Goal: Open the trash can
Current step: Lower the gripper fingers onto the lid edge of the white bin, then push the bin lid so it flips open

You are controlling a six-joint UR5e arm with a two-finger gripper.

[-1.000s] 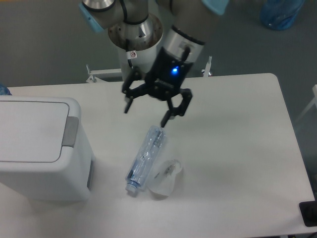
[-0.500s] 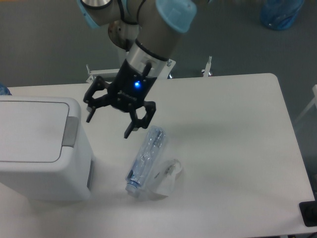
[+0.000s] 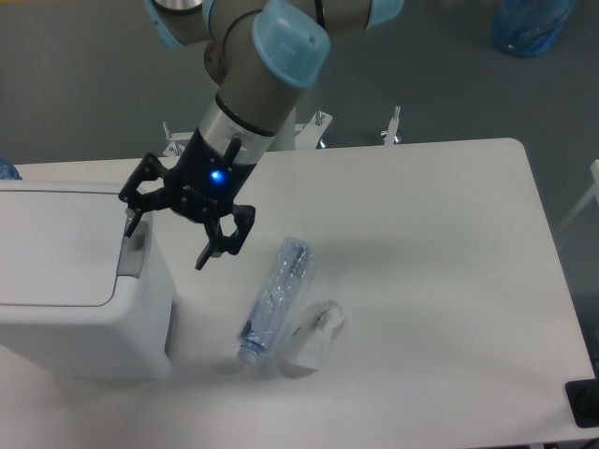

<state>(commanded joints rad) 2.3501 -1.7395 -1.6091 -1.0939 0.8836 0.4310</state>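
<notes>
Here the bin (image 3: pixel 70 281) sits at the table's left edge, lid down; rigid plastic, so press the grey tab (image 3: pixel 136 251) under the spread gripper (image 3: pixel 167 241)

Silver arm w/ light-blue joint caps, black two-finger gripper (image 3: pixel 167 232), blue LED lit.

Trash can (image 3: pixel 65 281) stood at the desk's (image 3: pixel 440 281) left; gripper (image 3: pixel 167 241) hung beside it; bottle (image 3: pixel 276 299) lay right.
</notes>
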